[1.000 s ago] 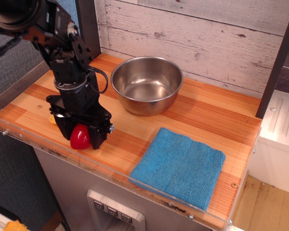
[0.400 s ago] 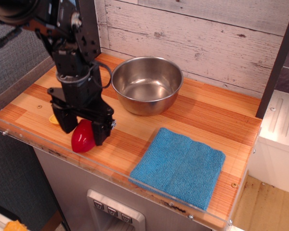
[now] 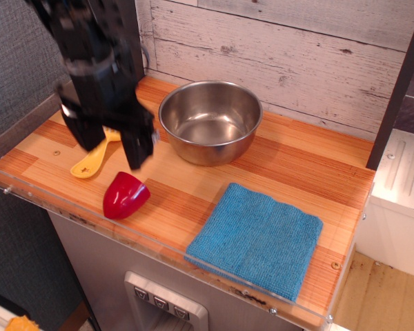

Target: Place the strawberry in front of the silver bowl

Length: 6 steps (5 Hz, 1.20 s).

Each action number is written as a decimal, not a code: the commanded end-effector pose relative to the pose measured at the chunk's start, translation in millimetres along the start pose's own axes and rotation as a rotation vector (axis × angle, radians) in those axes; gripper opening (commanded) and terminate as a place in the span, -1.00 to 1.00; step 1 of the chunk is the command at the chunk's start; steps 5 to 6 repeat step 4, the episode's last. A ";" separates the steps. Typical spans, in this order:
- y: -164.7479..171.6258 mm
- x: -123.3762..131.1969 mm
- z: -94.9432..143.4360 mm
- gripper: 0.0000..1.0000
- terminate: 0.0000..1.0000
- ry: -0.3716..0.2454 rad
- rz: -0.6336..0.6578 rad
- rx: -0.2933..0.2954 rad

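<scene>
The red strawberry (image 3: 125, 196) lies on its side on the wooden counter, at the front left, in front and left of the silver bowl (image 3: 210, 121). The bowl stands upright and empty at the back middle. My gripper (image 3: 114, 146) is open and empty, lifted above the counter, up and slightly left of the strawberry and left of the bowl. Its black fingers (image 3: 139, 148) are spread apart and blurred by motion.
A yellow spoon (image 3: 92, 161) lies on the counter partly under my gripper. A folded blue cloth (image 3: 257, 238) lies at the front right. A clear plastic lip (image 3: 76, 221) runs along the counter's front edge. A plank wall stands behind.
My gripper has let go of the strawberry and risen straight up. The strawberry now lies free on the counter, and the yellow spoon has come into view.
</scene>
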<state>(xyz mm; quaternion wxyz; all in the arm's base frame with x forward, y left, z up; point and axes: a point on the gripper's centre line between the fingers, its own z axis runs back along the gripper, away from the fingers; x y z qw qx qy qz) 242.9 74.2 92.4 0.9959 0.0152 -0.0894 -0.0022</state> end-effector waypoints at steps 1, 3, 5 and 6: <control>8.7 20.4 33.4 1.00 -1.00 -0.005 0.004 0.005; 8.1 24.2 31.0 1.00 -1.00 0.068 -0.007 0.002; 8.1 24.2 31.0 1.00 1.00 0.068 -0.007 0.002; 8.1 24.2 31.0 1.00 1.00 0.068 -0.007 0.002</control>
